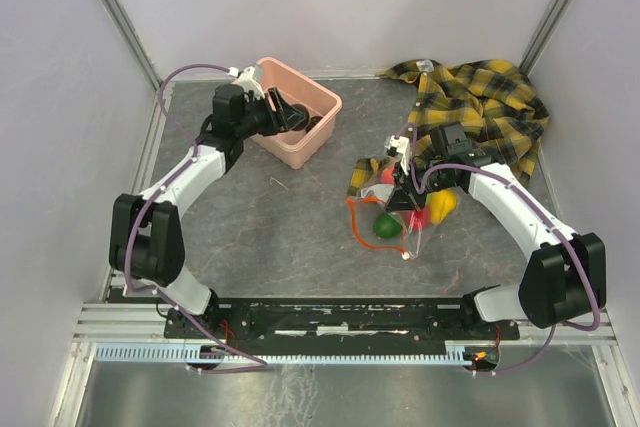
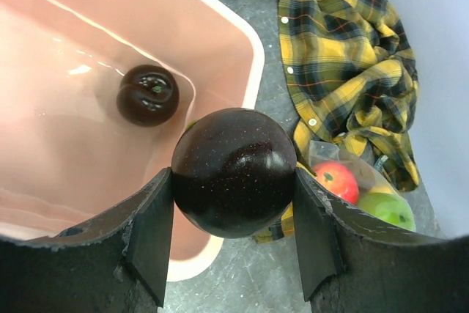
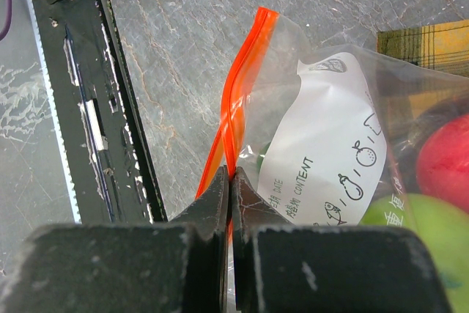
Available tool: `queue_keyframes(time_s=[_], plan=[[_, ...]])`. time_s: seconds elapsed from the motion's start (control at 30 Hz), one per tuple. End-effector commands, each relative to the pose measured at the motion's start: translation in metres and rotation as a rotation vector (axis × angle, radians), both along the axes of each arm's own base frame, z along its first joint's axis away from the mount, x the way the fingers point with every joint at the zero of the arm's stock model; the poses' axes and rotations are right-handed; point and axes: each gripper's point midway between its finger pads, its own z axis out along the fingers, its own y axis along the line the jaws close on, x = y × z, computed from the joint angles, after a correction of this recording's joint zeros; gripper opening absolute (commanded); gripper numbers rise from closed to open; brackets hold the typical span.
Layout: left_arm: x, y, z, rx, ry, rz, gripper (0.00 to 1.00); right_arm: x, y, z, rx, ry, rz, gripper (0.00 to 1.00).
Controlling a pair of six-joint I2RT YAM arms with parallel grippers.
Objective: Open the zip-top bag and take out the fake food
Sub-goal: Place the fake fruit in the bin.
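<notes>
Above the pink tub toward the table's far-left corner, our left gripper clamps a brown piece of fake food; another fruit lies inside. Just right of the table's middle, our right gripper pinches the zip-top bag by its orange zip strip; red, green and yellow fruits are not yet out.

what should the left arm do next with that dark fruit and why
Probably open the left gripper and let the dark fruit drop into the pink tub. Its fingers clamp the fruit over the tub, where another dark fruit already lies. The right gripper pinches the zip-top bag by its orange strip, with a red fruit and a green fruit inside to fetch.
</notes>
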Motion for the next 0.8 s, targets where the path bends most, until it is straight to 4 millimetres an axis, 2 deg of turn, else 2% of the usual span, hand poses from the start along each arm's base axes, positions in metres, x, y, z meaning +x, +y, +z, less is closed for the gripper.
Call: queue_keyframes(time_s=[0.0, 0.13, 0.53, 0.6, 0.77], plan=[[0.018, 0.008, 0.016, 0.053, -0.073, 0.034, 0.48, 0.008, 0.003, 0.014, 0.024, -0.053, 0.016, 0.02], [0.024, 0.013, 0.013, 0.077, -0.072, 0.062, 0.53, 0.008, 0.003, 0.014, 0.023, -0.053, 0.016, 0.02], [0.038, 0.021, 0.008, 0.098, -0.067, 0.125, 0.55, 0.008, 0.003, 0.014, 0.021, -0.052, 0.017, 0.02], [0.041, 0.025, 0.009, 0.110, -0.074, 0.149, 0.61, 0.008, 0.003, 0.015, 0.023, -0.051, 0.019, 0.02], [0.046, 0.029, 0.011, 0.134, -0.091, 0.172, 0.63, 0.008, 0.004, 0.015, 0.025, -0.051, 0.021, 0.02]])
